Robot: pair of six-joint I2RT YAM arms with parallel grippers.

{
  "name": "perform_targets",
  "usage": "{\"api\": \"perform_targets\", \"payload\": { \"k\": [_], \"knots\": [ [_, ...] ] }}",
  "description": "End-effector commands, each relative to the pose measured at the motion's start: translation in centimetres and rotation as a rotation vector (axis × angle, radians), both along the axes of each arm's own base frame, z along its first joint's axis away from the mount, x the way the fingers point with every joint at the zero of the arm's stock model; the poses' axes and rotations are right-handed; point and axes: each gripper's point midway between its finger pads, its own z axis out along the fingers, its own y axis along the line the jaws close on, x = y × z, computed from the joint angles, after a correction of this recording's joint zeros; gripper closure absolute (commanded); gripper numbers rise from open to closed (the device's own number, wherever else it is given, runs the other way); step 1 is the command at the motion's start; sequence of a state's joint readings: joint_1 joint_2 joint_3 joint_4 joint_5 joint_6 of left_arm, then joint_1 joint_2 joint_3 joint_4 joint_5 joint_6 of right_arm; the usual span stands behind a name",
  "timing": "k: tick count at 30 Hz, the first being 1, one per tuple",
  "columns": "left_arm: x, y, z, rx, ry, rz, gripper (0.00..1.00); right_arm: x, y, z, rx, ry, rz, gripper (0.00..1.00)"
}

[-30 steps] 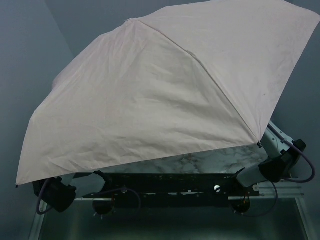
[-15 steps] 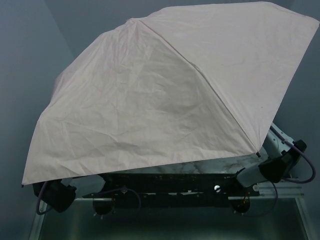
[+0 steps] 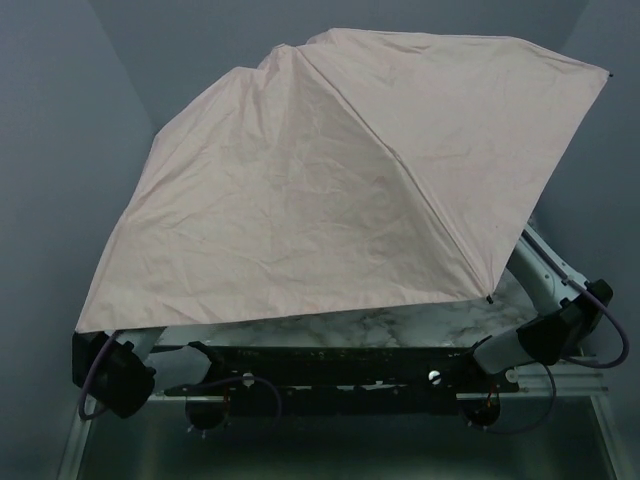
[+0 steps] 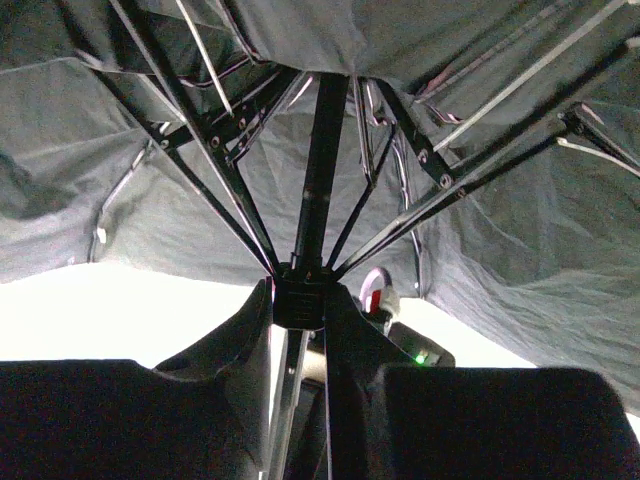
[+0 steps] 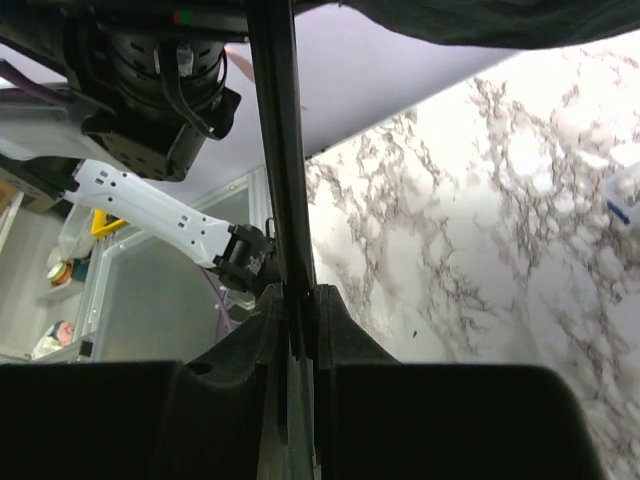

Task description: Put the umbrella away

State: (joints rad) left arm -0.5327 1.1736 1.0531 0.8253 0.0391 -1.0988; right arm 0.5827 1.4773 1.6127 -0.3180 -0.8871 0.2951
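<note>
Right gripper (image 5: 298, 300) clamped on the umbrella (image 3: 320, 200) shaft (image 5: 275, 150), left gripper (image 4: 300, 292) pinched on the runner (image 4: 300, 308) further up the shaft — slide runner straight along the shaft, no twist, so ribs (image 4: 205, 160) fold evenly.

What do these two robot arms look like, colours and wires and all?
Pale white-grey links joined by chunky black housings make up the left arm and right arm. A thin purple cable loops beside each. The left claw and right claw are matte black, two broad prongs apiece.

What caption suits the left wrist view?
Left tool clasps the umbrella at its runner, ribs fanning out overhead.
</note>
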Motion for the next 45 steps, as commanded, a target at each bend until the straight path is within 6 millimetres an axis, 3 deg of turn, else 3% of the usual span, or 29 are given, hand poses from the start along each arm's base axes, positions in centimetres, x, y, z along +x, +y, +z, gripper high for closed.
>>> {"api": "perform_targets", "payload": {
  "k": [1,10,18,22,27,31,32,34,36,40,45],
  "knots": [
    [-3.3,-6.9,-6.8,0.122,0.138,-0.317,1.00,6.1,-1.3,0.9,0.037,-0.069,-0.261,0.99],
    [-3.2,-11.3,-12.9,0.046,0.333,-0.400,1.00,8.8,-2.5,-0.8,0.058,-0.006,-0.356,0.99],
    [-4.0,-13.5,-15.5,0.043,0.405,-0.430,1.00,11.2,-5.0,-2.8,0.037,-0.012,-0.448,0.99],
    [-3.9,-13.1,-15.6,0.063,0.401,-0.398,1.00,11.0,-5.6,-3.2,0.027,-0.036,-0.451,0.99],
    [-3.6,-11.0,-16.8,0.087,0.412,-0.288,1.00,11.5,-7.6,-2.8,0.033,-0.042,-0.459,0.99],
    [-3.9,-10.2,-15.9,0.157,0.284,-0.242,1.00,9.6,-6.8,-3.6,0.029,-0.041,-0.332,0.99],
    [-3.9,-9.9,-15.3,0.177,0.252,-0.237,0.98,9.2,-6.7,-3.7,0.028,-0.041,-0.306,0.99],
    [-3.3,-9.2,-14.6,0.222,0.214,-0.222,0.60,7.9,-6.5,-3.9,0.028,-0.051,-0.237,0.99],
    [-2.4,-8.3,-13.9,0.263,0.187,-0.194,0.41,6.6,-6.3,-3.9,0.029,-0.057,-0.170,0.99],
    [-1.2,-7.3,-11.8,0.280,0.098,-0.168,0.34,4.9,-6.1,-4.5,0.035,-0.031,-0.074,1.00],
    [0.1,-8.9,-9.6,0.291,0.040,-0.186,0.30,3.8,-5.6,-4.9,0.042,-0.001,-0.009,1.00]
  ]
}}
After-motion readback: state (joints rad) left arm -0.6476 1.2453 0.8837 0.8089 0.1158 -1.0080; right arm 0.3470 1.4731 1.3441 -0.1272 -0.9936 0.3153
